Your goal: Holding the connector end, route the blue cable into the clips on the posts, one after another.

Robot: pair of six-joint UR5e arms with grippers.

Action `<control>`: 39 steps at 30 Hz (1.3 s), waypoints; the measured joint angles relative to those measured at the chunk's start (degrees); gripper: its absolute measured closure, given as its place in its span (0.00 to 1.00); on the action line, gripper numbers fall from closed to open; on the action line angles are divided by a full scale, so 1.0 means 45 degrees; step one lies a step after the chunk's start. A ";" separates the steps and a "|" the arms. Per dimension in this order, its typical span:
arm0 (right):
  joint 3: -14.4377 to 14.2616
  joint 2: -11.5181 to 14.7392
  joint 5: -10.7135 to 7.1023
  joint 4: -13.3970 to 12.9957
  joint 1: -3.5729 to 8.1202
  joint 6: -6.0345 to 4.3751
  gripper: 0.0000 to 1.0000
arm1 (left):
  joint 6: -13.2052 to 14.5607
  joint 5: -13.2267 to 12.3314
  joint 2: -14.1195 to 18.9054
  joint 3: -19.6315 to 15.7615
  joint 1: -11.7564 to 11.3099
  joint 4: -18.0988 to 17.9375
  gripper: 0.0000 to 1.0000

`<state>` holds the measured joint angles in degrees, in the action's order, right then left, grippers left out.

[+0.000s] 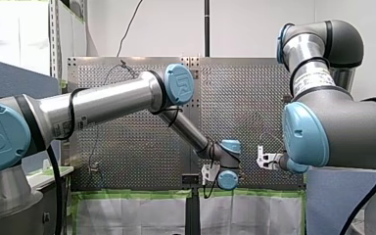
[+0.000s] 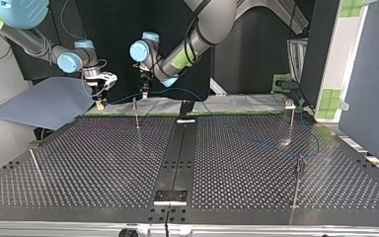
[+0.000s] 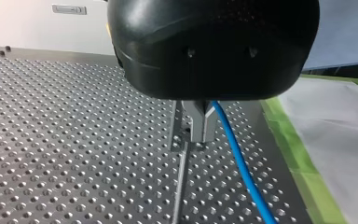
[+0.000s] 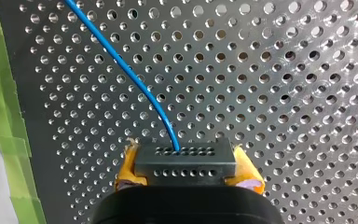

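My left gripper (image 3: 199,128) is mostly hidden behind its black housing (image 3: 214,42); the blue cable (image 3: 235,154) runs out of view at five o'clock from it. From the connector (image 4: 185,161) the cable is cut off toward eleven o'clock. In the top view the clips (image 2: 289,103) on the posts (image 2: 293,126) are too small to tell

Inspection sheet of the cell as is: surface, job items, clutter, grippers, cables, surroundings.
Surface: upright perforated board, green tape along one edge.
Job's things: blue cable ends in black connector; posts stick out level from the board; clips too small to judge.
Clutter: nothing seen.
Grippers: right gripper, yellow pads clamped on the connector; left gripper in front of a post, blue cable beside it, grip unclear.
Cables: black cable looped around left arm.
Surroundings: blue sheet beside the board, at the top view's left.
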<state>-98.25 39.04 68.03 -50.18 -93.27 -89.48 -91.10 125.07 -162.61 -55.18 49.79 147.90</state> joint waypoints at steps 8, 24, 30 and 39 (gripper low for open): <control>0.0006 -0.0008 -0.0123 0.0032 -0.0126 0.0018 1.00 | -0.0278 -0.0274 -0.0055 0.0331 0.0026 0.0044 1.00; 0.0001 -0.0011 -0.0154 0.0151 -0.0236 -0.0012 1.00 | -0.1215 -0.0596 -0.0662 0.0701 -0.0187 0.0119 1.00; 0.0001 -0.0024 -0.0249 0.0054 -0.0215 -0.0069 1.00 | -0.1703 -0.0776 -0.0665 0.0742 -0.0268 -0.0159 1.00; 0.0002 -0.0044 -0.0740 -0.0094 -0.0203 -0.0211 1.00 | -0.1972 -0.0877 -0.0651 0.0913 -0.0323 -0.0195 1.00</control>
<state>-98.24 38.84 64.70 -50.60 -94.19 -90.43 -99.98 121.12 -165.54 -51.07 48.33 147.02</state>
